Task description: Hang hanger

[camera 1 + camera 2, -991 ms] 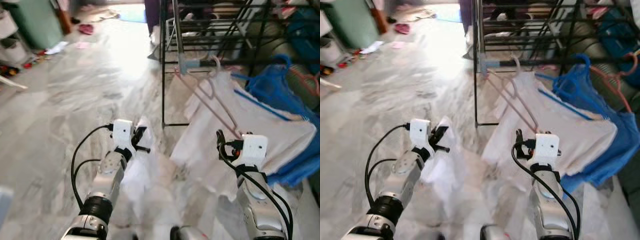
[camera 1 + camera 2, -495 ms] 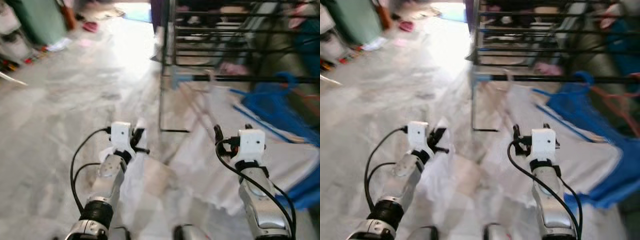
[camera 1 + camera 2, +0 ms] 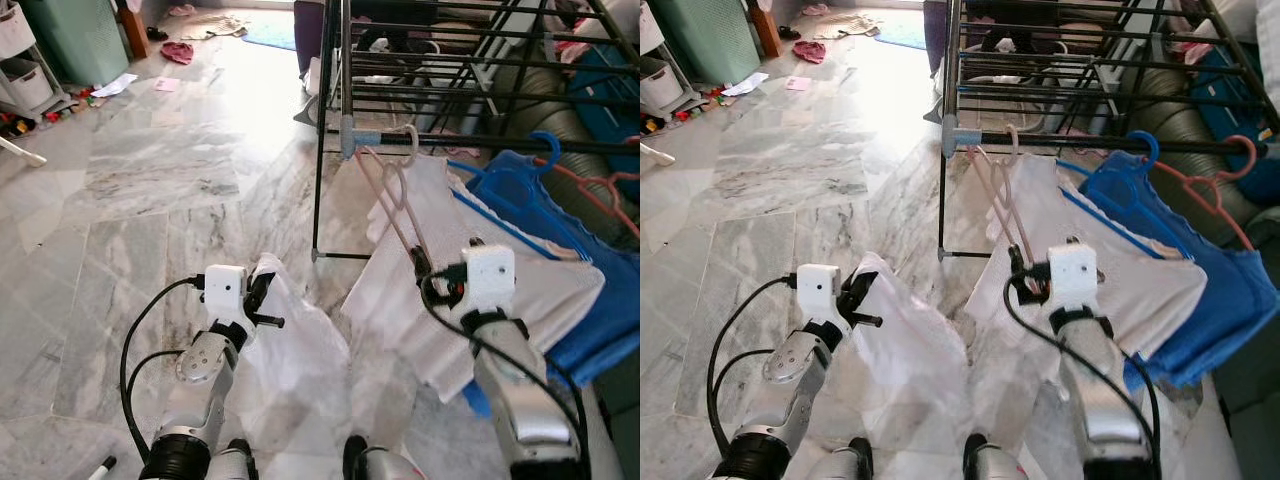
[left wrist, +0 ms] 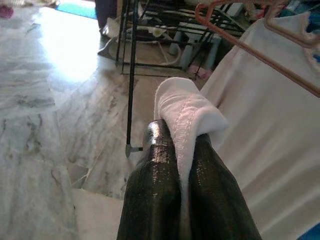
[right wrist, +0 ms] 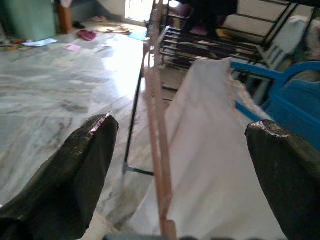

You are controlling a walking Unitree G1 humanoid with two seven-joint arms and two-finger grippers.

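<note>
Spreading our right gripper (image 5: 175, 150) fingers, we straddle the pink wire hanger (image 5: 159, 150), its arm running lengthwise between them; left gripper (image 4: 187, 165) pinches white cloth (image 4: 187, 112).

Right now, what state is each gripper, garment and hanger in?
Left gripper: shut on white cloth.
Right gripper: open, pink hanger between its fingers.
Pink hanger: hooked on black drying rack rail, nothing on it.
Blue hanger: hooked on rail, carrying white shirt.
</note>
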